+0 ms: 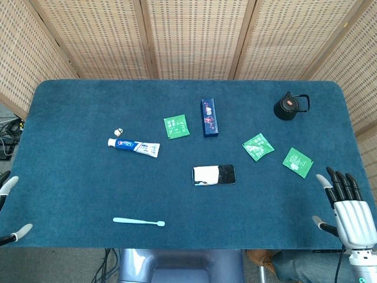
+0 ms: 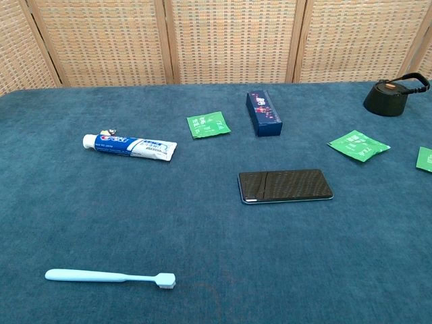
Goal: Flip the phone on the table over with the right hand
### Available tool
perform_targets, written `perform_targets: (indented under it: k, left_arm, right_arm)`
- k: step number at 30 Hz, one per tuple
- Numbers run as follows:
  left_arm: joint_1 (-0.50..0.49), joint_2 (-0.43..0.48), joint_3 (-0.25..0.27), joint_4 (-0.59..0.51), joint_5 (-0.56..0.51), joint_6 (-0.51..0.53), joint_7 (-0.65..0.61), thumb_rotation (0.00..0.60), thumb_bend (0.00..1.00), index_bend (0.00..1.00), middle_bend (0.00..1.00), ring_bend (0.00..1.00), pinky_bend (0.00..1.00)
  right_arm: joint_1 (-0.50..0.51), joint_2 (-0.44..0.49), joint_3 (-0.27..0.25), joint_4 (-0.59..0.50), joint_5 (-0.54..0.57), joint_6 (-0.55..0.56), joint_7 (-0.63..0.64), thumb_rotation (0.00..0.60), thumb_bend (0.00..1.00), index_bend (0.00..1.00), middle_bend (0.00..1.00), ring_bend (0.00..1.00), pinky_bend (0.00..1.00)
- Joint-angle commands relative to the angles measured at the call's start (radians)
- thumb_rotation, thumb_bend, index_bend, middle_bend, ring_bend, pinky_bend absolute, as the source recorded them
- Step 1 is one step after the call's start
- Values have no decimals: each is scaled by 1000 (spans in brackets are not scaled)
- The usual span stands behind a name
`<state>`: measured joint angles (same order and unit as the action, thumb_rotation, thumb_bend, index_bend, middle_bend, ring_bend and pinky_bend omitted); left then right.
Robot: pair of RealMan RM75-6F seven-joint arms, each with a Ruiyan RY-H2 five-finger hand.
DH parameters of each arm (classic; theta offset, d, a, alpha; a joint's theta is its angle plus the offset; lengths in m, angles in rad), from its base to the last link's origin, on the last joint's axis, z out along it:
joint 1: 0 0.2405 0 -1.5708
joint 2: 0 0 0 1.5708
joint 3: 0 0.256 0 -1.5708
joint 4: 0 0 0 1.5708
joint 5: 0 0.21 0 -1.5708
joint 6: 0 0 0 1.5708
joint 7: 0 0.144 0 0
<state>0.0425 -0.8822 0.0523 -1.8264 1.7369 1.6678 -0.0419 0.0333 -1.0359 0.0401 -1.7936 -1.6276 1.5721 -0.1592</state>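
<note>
The phone [image 1: 213,175] lies flat near the middle of the blue table, its glossy dark screen up; the chest view shows the phone [image 2: 285,185] reflecting the wicker wall. My right hand [image 1: 349,210] hovers at the table's front right corner, fingers spread and empty, well to the right of the phone. Only the fingertips of my left hand [image 1: 10,206] show at the front left edge, apart and holding nothing. Neither hand appears in the chest view.
A toothpaste tube [image 1: 134,145] and a small cap [image 1: 118,130] lie left of centre. A light blue toothbrush [image 1: 139,221] lies near the front. Three green sachets [image 1: 177,126] [image 1: 258,147] [image 1: 297,161], a dark blue box [image 1: 210,117] and a black kettle [image 1: 289,107] sit further back and right.
</note>
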Motion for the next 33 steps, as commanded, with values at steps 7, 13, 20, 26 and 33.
perform_targets:
  k: [7,13,20,26,33]
  left_arm:
    - [2,2,-3,-3,-5,5,2,600,0,0,0,0,0]
    - [-13,-4,-11,-12,-33,-31,28,600,0,0,0,0,0]
    - [-33,-15,-32,-24,-81,-67,65,600,0,0,0,0,0]
    - [-57,-25,-53,-28,-144,-115,88,600,0,0,0,0,0]
    - [-84,-25,-79,-27,-226,-168,88,600,0,0,0,0,0]
  right_arm:
    - [33,-19,6,13,14,-57,-4,600,0,0,0,0,0]
    - [147,-28,45,12,55,-226,-21,600,0,0,0,0,0]
    - [351,-80,122,9,143,-496,-39,600,0,7,0,0,0]
    - [527,-179,189,34,349,-725,-126,600,35,174,0,0,0]
    - [717,-378,213,175,630,-831,-286,600,92,202,0,0,0]
